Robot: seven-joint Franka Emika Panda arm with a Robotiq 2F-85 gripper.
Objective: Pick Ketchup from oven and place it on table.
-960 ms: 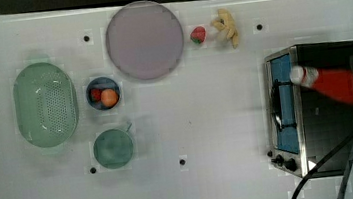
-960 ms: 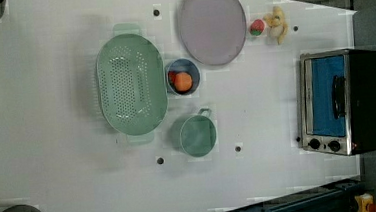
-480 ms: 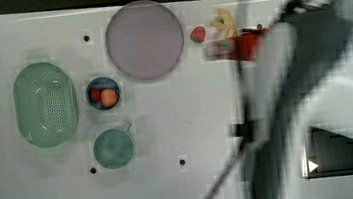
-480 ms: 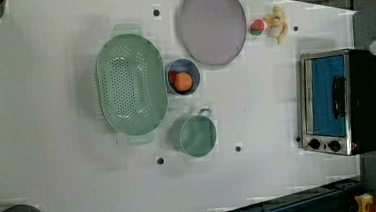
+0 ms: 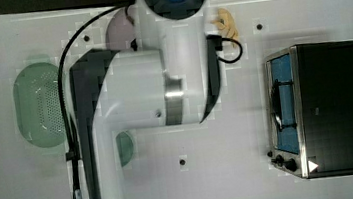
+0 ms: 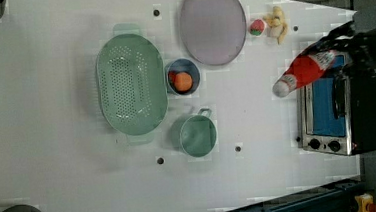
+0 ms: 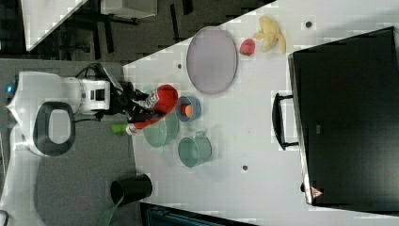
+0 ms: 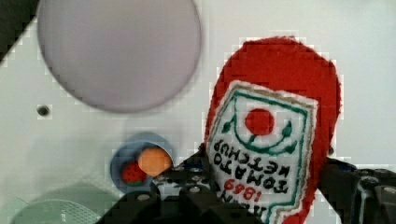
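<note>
End effector (image 8: 261,205) clamped on ketchup (image 8: 275,126) at mid-body, over the label, above the desk (image 6: 54,160). Judged light, slightly squeezable, soft fabric; the mid-body grasp suits it.

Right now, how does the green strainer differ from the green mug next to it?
The strainer is a long oval dotted with small holes; the mug is round with solid walls. The strainer is clearly the larger of the two in the left view. The strainer has a tab at each end, while the mug has a single handle on one side. Both are the same pale green, both look empty, and both sit open side up on the white table.
</note>
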